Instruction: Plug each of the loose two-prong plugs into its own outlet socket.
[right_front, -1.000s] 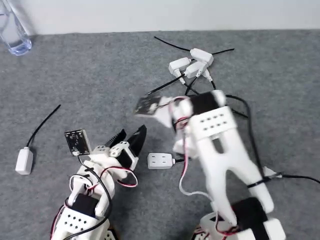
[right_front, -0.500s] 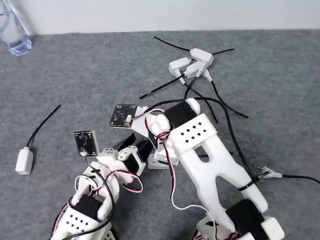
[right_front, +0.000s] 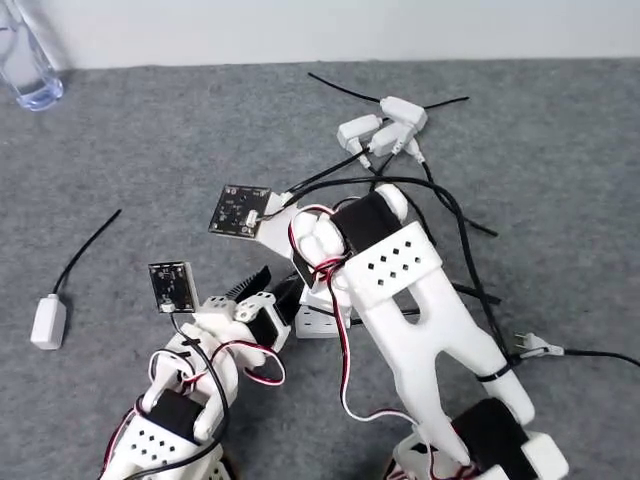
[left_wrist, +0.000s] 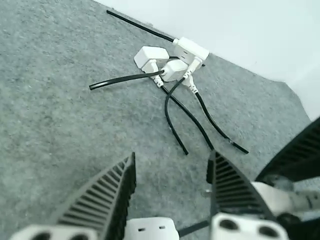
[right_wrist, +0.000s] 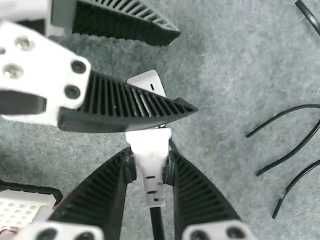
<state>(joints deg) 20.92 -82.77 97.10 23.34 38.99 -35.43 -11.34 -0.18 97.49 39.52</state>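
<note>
Plug (right_wrist: 150, 172): clamped between the fingers of the right gripper (right_wrist: 150, 155), nose toward the outlet (right_wrist: 147, 82), which lies just off table centre on the 6 o'clock side. Over the last second the right arm (right_front: 410, 290) has swung from the 3 o'clock side toward 9 o'clock, mostly in the first half-second, and its wrist now hangs over the outlet. The left arm (right_front: 200, 360) has pushed in from 7 o'clock. The left gripper (left_wrist: 171, 157) stands spread, one finger on either side of the outlet, with gaps showing. The cord (right_front: 440, 200) has been dragged along and now trails beneath the right arm toward 3 o'clock. The outlet has hardly shifted. A left finger hides the prongs, so entry cannot be confirmed. By this evidence alignment is largely done and the push remains. The cluster (right_front: 385, 125) at 12 o'clock and the spare unit (right_front: 47, 322) at 9 o'clock lie unmoved.
</note>
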